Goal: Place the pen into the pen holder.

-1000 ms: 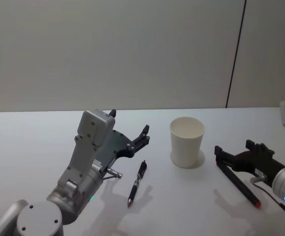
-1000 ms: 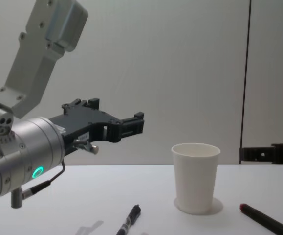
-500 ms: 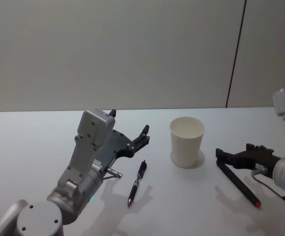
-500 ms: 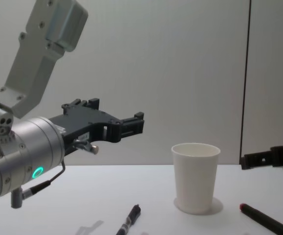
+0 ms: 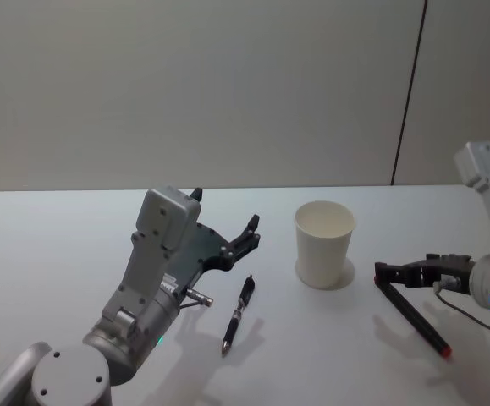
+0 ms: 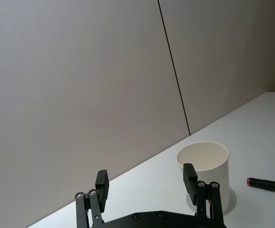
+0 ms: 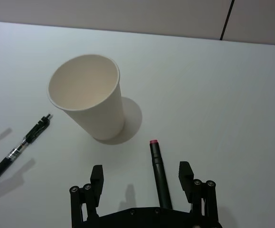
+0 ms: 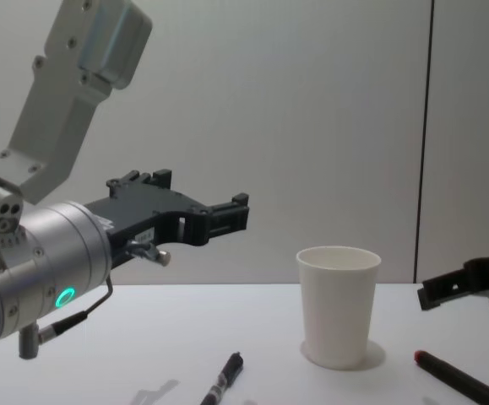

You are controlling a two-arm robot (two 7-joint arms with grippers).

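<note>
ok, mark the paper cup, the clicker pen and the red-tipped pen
paper cup [image 5: 323, 254], head view, side wall
clicker pen [image 5: 237, 315], head view, mid-barrel
red-tipped pen [image 7: 157, 166], right wrist view, barrel near the tip

The right gripper [image 5: 407, 267] now sits lower at the right edge of the chest view and tilts nose-down, closer above the red-tipped pen [image 5: 411, 310]. Its arm's grey housing [image 5: 480, 165] rises at the head view's right edge.

The white paper cup [image 5: 324, 244] stands upright on the table. A black pen [image 5: 237, 313] lies flat to its left, a red-tipped pen [image 5: 414, 318] to its right.
</note>
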